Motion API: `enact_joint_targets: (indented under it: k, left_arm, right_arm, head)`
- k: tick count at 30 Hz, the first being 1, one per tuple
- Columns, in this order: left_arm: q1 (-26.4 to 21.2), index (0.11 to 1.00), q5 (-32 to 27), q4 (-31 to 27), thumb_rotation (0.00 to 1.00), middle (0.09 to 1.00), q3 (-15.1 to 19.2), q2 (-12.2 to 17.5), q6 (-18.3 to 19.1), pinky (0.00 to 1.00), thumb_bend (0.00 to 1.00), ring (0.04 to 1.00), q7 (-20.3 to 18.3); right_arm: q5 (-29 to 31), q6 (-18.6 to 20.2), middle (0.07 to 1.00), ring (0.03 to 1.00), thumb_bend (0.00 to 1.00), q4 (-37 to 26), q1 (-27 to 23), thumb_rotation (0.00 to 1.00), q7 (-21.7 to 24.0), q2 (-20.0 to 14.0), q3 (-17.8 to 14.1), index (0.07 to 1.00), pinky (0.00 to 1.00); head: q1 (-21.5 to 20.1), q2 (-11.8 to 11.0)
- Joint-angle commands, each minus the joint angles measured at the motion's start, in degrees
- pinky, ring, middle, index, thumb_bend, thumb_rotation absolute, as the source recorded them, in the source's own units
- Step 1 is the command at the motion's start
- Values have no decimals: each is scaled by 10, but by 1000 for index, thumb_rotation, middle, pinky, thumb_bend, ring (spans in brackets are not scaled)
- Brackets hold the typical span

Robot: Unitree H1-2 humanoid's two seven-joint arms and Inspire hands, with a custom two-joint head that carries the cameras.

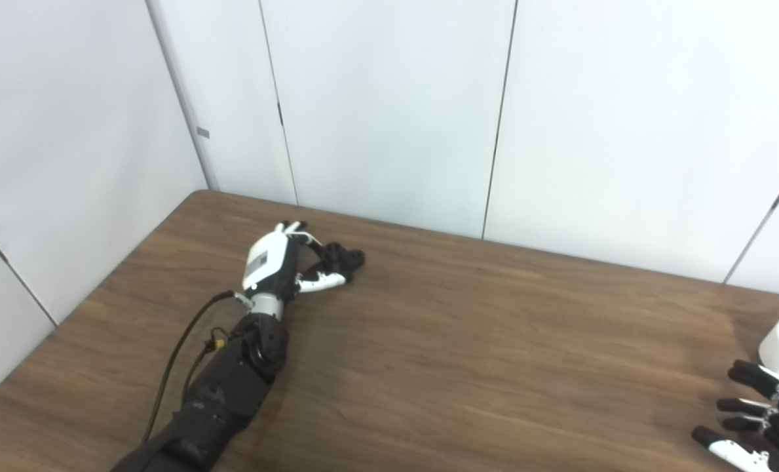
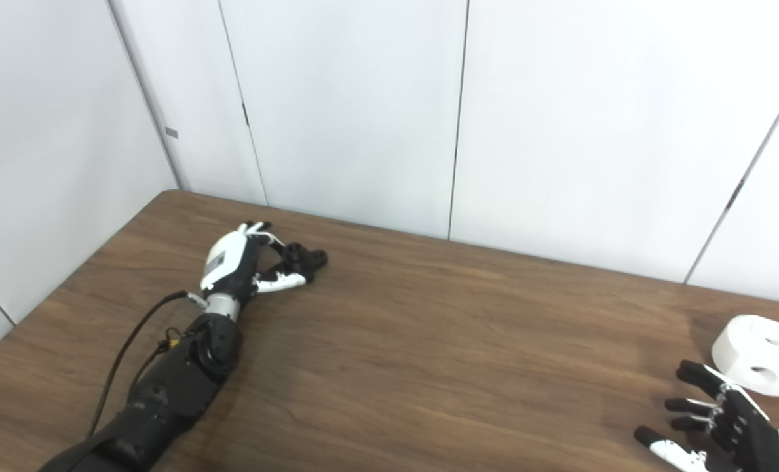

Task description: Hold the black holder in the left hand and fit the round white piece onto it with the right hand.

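One black holder (image 2: 303, 257), seemingly grasped by left hand (image 2: 242, 265); right hand (image 2: 723, 419) released beside one white piece (image 2: 759, 354)

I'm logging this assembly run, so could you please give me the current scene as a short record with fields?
surface: brown wooden table, white wall panels behind
left hand: far left of the table, fingers around the black holder
black holder: on the table, at the left hand's fingertips
right hand: open, near right corner, holding nothing
round white piece: on the table just beyond the right hand, apart from it
fitting: not yet done
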Motion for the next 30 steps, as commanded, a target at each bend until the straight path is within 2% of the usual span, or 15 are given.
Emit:
enact_joint_targets:
  k: [1,6,12,15,18,22,27,30]
  left_arm:
    - [6,484,-6,-19,53,933,-11,-10,-26,1000,524,1000,-19]
    - [19,484,-3,-54,54,938,-26,-21,-44,966,524,1000,-49]
    - [34,484,7,-94,54,958,-53,-27,-62,955,524,1000,-84]
    - [37,483,9,-103,55,955,-62,-28,-77,937,524,1000,-96]
    - [41,483,6,-116,57,957,-71,-34,-77,933,524,1000,-118]
    - [45,483,11,-126,58,958,-89,-41,-85,928,525,1000,-141]
    - [52,483,21,-133,59,959,-112,-50,-86,952,525,1000,-164]
    - [57,482,23,-132,57,956,-122,-56,-101,978,524,1000,-168]
  right_arm:
    - [-2,-8,763,597,757,-7,-8,126,0,-1,0,741,483]
    - [3,-9,767,611,761,-5,-9,120,2,2,1,737,487]
    - [-5,-6,764,616,784,-8,-9,167,-5,9,3,734,488]
    - [-8,-15,762,610,785,0,-11,182,-6,9,7,734,483]
    - [-18,-36,756,600,778,7,-12,180,-10,11,12,729,473]
    - [-32,-39,750,594,776,0,-13,187,-20,21,19,725,465]
    - [-47,-31,760,609,744,-13,-13,117,-26,34,32,733,479]
    - [-59,-14,764,617,735,-29,-12,82,-30,44,42,738,487]
  head:
    - [0,1]
    - [-7,-1]
    - [-32,3]
    - [-48,5]
    - [-67,8]
    - [-107,13]
    - [-162,15]
    - [-191,19]
